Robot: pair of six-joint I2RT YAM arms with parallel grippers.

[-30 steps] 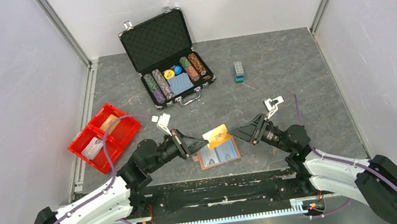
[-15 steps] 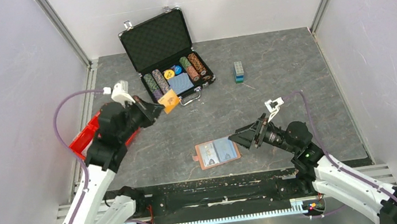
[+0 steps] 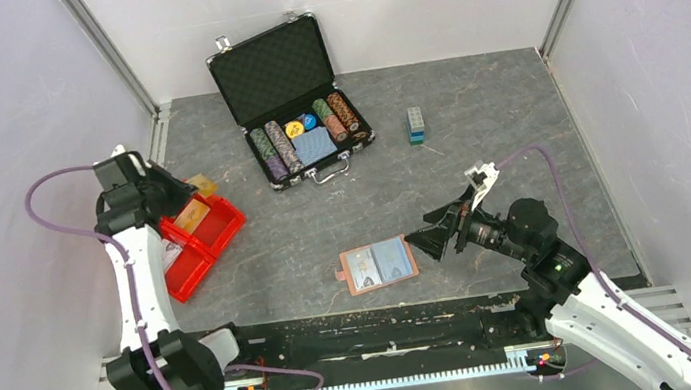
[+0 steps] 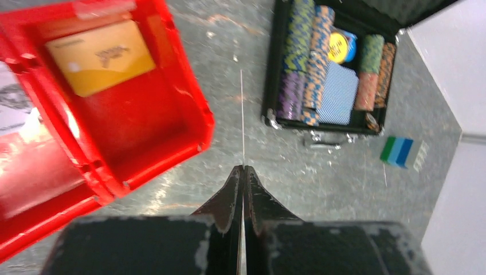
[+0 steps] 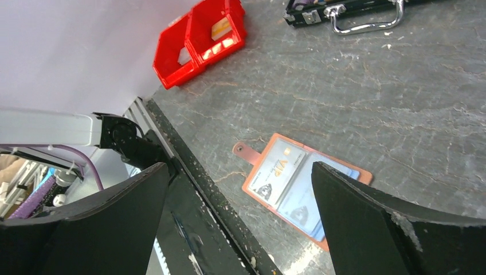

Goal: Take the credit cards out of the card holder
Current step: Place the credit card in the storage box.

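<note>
Card holder (image 3: 380, 265) open flat on the desk (image 3: 475, 138) near its front edge, pale cards (image 3: 391, 262) showing in its pockets, right tool (image 3: 416, 228) spread wide just beside it, gripping nothing. Looks like drop-off: left tool (image 4: 243, 169) pinched together on an orange card (image 3: 202, 185) beside the red bin (image 3: 230, 228), a second card (image 4: 100, 54) lying inside. Calls next for release over the bin, then another pull.
</note>
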